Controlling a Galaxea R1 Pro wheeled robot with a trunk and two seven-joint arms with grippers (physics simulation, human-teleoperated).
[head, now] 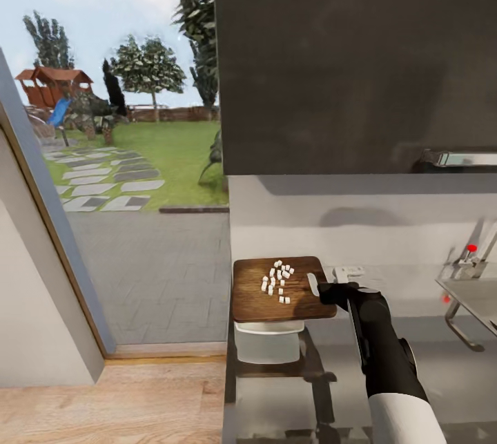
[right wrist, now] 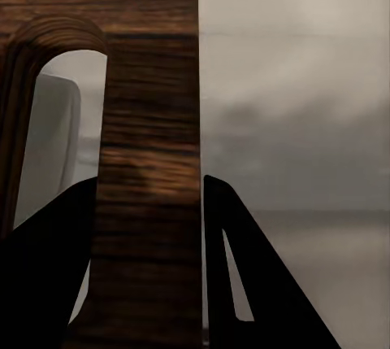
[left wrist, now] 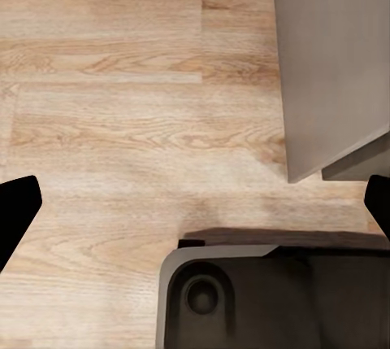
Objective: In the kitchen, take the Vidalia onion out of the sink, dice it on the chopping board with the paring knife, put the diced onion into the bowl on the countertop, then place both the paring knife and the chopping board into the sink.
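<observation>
Right arm [head: 386, 354] outstretched forward, its fingers [right wrist: 244, 284] pinched together; left fingers [left wrist: 16, 202] spread wide.

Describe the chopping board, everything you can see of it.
The chopping board is a flat brown wooden rectangle with rounded corners, dark grain and a handle slot near one edge. It is held level above the white bowl, off the grey countertop. Small white diced onion pieces lie scattered on top. The right pincer clamps its edge by the slot, one finger through the slot, the other against the outer edge.
</observation>
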